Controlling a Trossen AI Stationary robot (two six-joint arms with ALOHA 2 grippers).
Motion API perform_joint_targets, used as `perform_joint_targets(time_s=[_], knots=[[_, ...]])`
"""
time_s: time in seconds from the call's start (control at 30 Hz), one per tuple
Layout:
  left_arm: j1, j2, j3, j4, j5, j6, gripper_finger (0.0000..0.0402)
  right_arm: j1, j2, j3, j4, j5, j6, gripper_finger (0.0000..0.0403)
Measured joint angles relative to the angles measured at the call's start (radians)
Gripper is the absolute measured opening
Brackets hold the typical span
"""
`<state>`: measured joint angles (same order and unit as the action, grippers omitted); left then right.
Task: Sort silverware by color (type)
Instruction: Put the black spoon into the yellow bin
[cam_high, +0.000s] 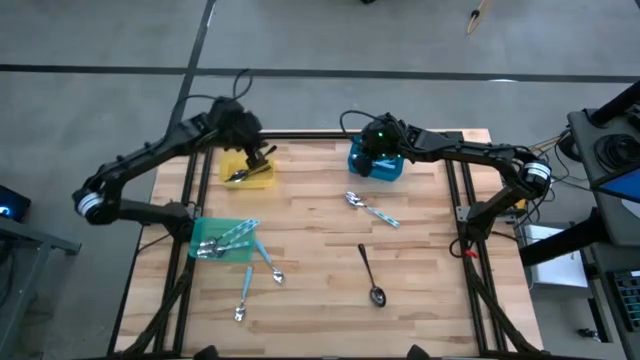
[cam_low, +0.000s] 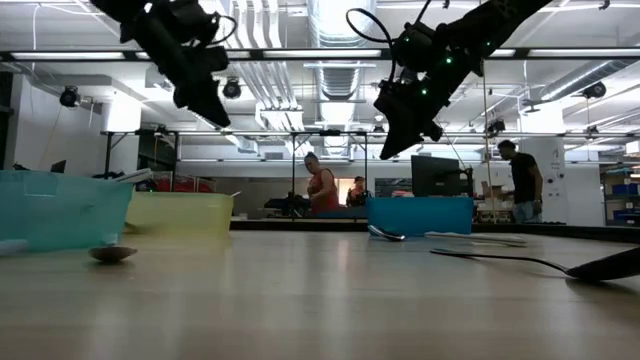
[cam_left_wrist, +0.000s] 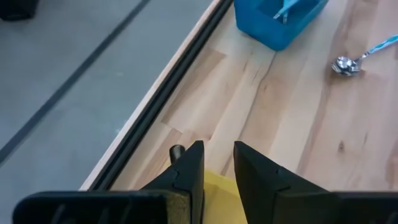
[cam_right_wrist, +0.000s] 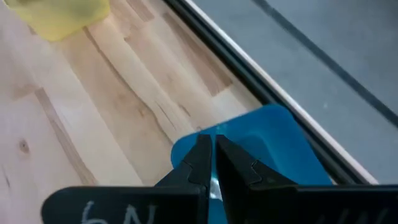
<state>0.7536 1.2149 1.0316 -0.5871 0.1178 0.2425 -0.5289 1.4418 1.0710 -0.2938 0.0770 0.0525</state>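
Silverware lies scattered on the wooden table (cam_high: 320, 300), and I judge every piece light, rigid and slick, best pinched across the slim handle. Going left to right: the green bin (cam_high: 200, 232) holds blue-handled spoons (cam_high: 235, 236), with two more (cam_high: 244, 297) on the boards beside it. My left gripper (cam_high: 262, 156) hangs over the yellow bin (cam_high: 256, 181), fingers slightly parted and holding nothing I can see; black pieces (cam_high: 236, 176) rest inside. Mid-table lie a blue-handled spoon (cam_high: 372, 210) and a black spoon (cam_high: 369, 274). My right gripper (cam_right_wrist: 211, 160) is closed over the blue bin (cam_high: 390, 168); whether it grips anything I cannot tell.
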Motion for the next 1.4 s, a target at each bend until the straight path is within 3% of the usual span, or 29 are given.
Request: perform_joint_targets(time_s=[0.27, 0.47, 0.63, 1.1, 1.4], knots=[[0.004, -0.09, -0.182, 0.174, -0.011, 0.012, 0.0069, -0.018, 0.0, 0.0, 0.11, 0.001, -0.133, 0.0013], [0.025, -0.046, -0.248, 0.198, -0.077, 0.038, 0.0069, -0.059, 0.0, 0.002, 0.294, 0.002, -0.272, 0.0013], [0.083, 0.02, -0.303, 0.218, -0.083, 0.032, 0.0069, -0.096, 0.0, 0.002, 0.344, 0.002, -0.325, 0.0013], [0.131, 0.213, -0.306, 0.255, -0.049, 0.092, 0.0069, -0.153, 0.0, 0.002, 0.328, 0.002, -0.317, 0.0013], [0.158, 0.272, -0.306, 0.277, -0.054, 0.124, 0.0068, -0.166, 0.0, 0.002, 0.328, 0.002, -0.317, 0.0013]])
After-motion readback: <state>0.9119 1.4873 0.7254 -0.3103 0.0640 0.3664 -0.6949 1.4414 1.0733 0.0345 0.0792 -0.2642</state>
